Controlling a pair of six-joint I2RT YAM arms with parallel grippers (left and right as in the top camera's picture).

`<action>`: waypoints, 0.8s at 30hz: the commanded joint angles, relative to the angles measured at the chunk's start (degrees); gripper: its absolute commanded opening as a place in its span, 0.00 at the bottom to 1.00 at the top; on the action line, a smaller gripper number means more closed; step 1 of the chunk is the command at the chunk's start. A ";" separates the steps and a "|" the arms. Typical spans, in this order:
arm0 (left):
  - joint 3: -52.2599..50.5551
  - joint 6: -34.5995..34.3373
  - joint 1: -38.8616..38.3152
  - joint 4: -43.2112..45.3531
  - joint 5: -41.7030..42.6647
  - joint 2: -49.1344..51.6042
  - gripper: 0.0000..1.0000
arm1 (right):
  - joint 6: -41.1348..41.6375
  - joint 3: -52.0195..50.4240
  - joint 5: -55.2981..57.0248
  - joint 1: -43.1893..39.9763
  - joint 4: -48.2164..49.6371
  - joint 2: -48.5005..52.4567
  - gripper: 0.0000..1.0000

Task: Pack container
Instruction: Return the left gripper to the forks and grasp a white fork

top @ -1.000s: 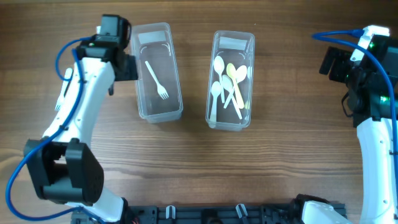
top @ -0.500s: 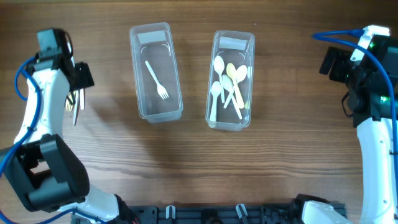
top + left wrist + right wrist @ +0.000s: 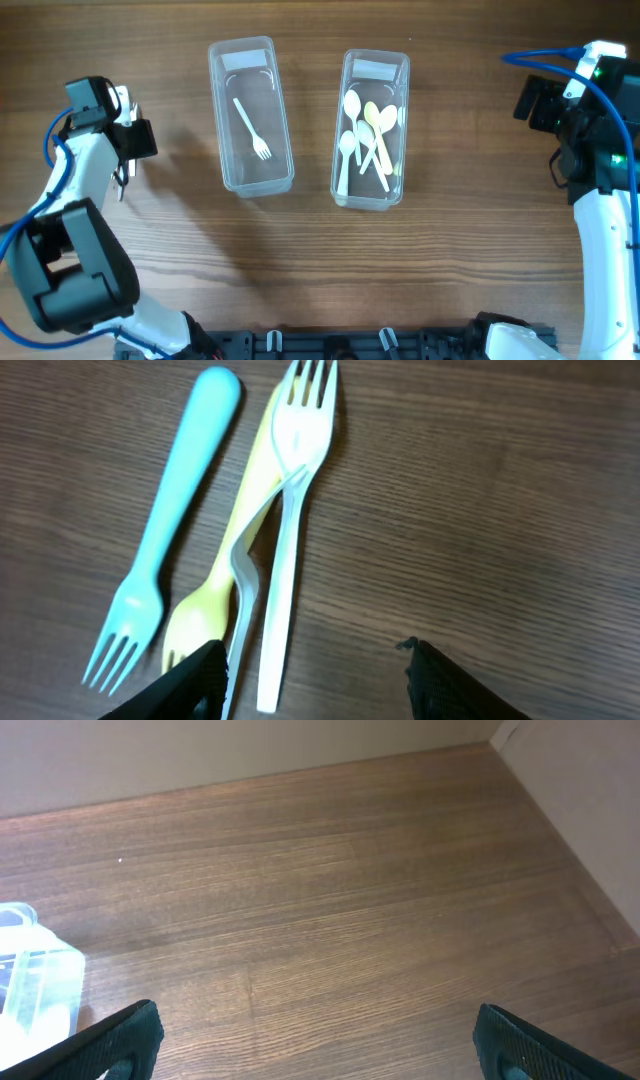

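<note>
Blue fork (image 3: 170,510) plain at left wrist, indistinct overhead

I see the whole tabletop (image 3: 320,250) straight from above. My left wrist camera looks down closely at the forks (image 3: 288,540) just ahead of the left claw (image 3: 312,660); the overhead view shares them. The right wrist camera looks low and far across the wood.

Brown wood-grain table (image 3: 320,280); pale wall (image 3: 200,750) at far edge.

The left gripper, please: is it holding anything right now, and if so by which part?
Nothing is held: the left gripper stands open over the white plastic fork lying on the wooden table.
</note>
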 commanded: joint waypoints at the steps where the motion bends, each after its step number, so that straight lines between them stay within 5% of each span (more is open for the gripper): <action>1: -0.74 1.90 1.25 0.68 1.09 2.69 0.59 | -0.59 0.17 0.11 0.02 0.20 0.26 1.00; 24: -0.74 3.43 3.63 6.27 2.99 6.91 0.44 | -0.61 0.17 0.11 0.02 0.20 0.26 1.00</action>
